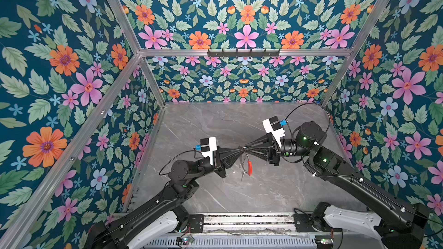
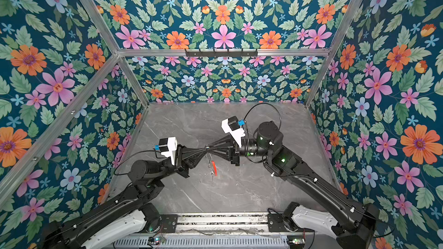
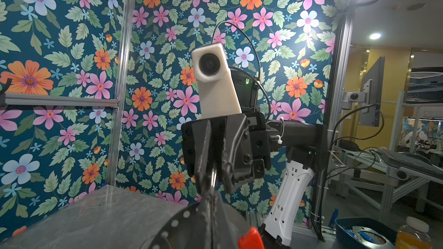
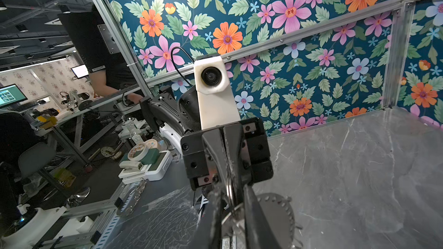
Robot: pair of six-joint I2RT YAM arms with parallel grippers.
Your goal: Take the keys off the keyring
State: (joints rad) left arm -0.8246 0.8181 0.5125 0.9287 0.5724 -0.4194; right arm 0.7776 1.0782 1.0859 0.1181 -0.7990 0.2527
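Keyring is hanging mid-air above table btwn both arms, left gripper pinching its top, right gripper closing on ring beside it w/ grip unconfirmed, so keeping left steady.

The counter looks like polished grey stone with pale veins, smooth and faintly glossy. Above it hangs the keyring, thin bare metal with a glint, one arc covered by a smooth red plastic sleeve. The fingers holding the keyring are matt black plastic, scuffed along the edges.
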